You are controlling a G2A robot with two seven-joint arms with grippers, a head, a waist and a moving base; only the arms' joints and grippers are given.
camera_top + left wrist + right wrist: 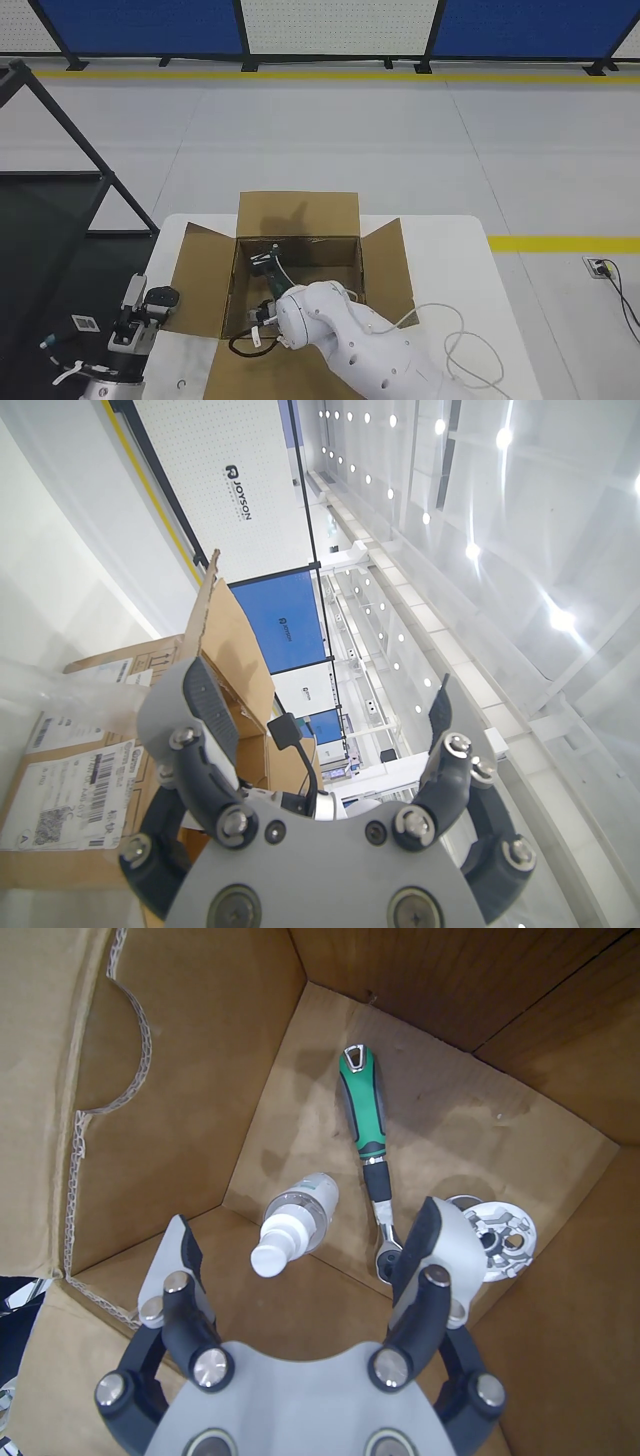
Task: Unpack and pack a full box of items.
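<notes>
In your top view, the cardboard box (300, 212) stood open at the centre of the table (460, 270). The right arm (340, 330) hid most of its inside, and the left gripper (135, 320) was at the lower left.

Your left wrist view showed the left gripper (320, 685) spread wide and holding nothing, beside the box's labelled wall.

Your right wrist view showed the right gripper (304, 1220) spread over the box floor. There lay a spray bottle (320, 1193), a ratchet wrench (367, 1118) and a metal disc (507, 1238) half hidden by a finger.
</notes>
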